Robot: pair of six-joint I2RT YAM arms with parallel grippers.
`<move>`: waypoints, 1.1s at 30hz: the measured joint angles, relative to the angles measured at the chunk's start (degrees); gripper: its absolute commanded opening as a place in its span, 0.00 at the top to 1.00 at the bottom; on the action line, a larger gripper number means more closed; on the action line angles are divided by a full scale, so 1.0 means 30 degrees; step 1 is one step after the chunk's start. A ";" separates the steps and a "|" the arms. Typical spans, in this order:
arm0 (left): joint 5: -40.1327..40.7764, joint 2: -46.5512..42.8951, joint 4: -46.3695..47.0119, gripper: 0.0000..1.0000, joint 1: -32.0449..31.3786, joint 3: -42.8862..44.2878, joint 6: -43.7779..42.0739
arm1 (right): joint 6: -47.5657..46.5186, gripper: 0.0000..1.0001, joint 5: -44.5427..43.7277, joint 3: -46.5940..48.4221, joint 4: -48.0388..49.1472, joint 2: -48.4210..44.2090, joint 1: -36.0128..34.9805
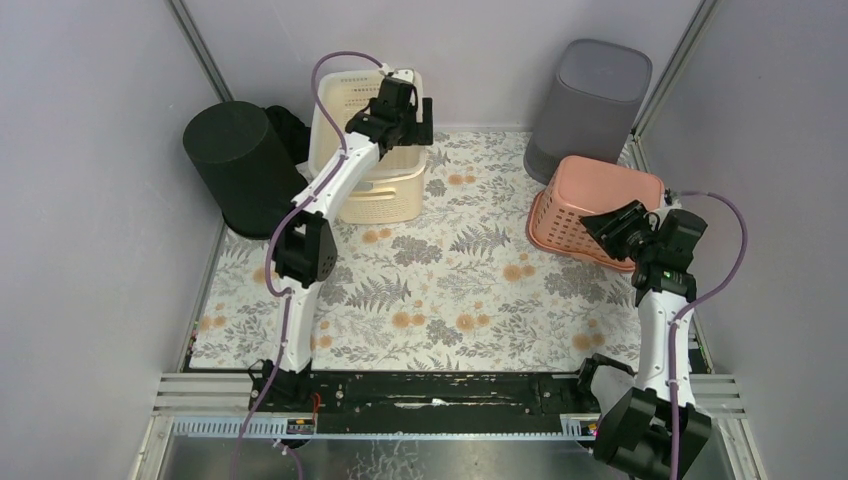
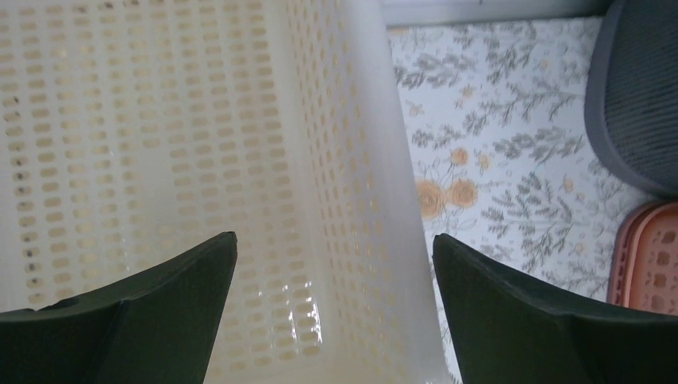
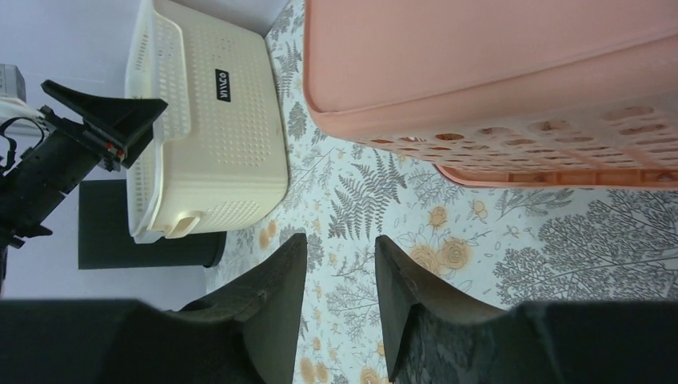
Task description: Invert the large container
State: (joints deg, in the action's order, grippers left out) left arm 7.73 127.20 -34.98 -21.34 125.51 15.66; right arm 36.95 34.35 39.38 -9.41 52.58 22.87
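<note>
Cream basket (image 1: pixel 388 198), the large container, sits at the far left-centre of the flowered table (image 1: pixel 450 295), upright with its open mouth facing up; not inverted. It stands just beside a black bin (image 1: pixel 240 165), which is at the far left, bottom up. Left gripper (image 1: pixel 412 112) hangs over the cream basket's right side. In the left wrist view its jaws are spread wide with the basket's perforated right wall and rim running between them; contact with either finger cannot be made out, and nothing is clamped. Right gripper (image 3: pixel 340 240) is well above the table at the right, near side of the pink basket (image 1: pixel 600 195), jaws a small way apart with only tablecloth showing in the gap; it holds nothing. The pink basket rests upside down at the right of the table, flat base upward, rim on the cloth. Grey bin (image 1: pixel 592 100) stands at the far right, just behind the pink basket. Cream and pink baskets are well apart.
</note>
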 measured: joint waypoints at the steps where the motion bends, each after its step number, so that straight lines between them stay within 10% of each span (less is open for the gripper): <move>1: 0.0168 0.0095 0.0160 0.01 0.0000 0.0204 -0.0007 | 0.0087 0.57 0.0175 -0.0007 0.0102 0.0080 -0.0007; 23: 0.2120 0.2543 0.3242 0.61 -0.0576 0.1617 0.0058 | 0.0998 0.58 0.1027 -0.0007 0.1836 0.1173 -0.1923; 28: 0.3002 0.2419 0.3220 0.99 -0.0743 0.1617 -0.0029 | 0.1035 0.58 0.0933 -0.0015 0.1872 0.1173 -0.2419; 33: 0.3650 0.2142 0.3075 1.00 -0.0707 0.1727 -0.0692 | 0.1166 0.58 0.0933 -0.0073 0.1989 0.1166 -0.2616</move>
State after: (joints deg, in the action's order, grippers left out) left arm 18.68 133.62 -25.76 -23.46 130.69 13.58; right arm 40.45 37.15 39.16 -3.44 56.07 15.03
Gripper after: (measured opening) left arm 0.196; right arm 0.422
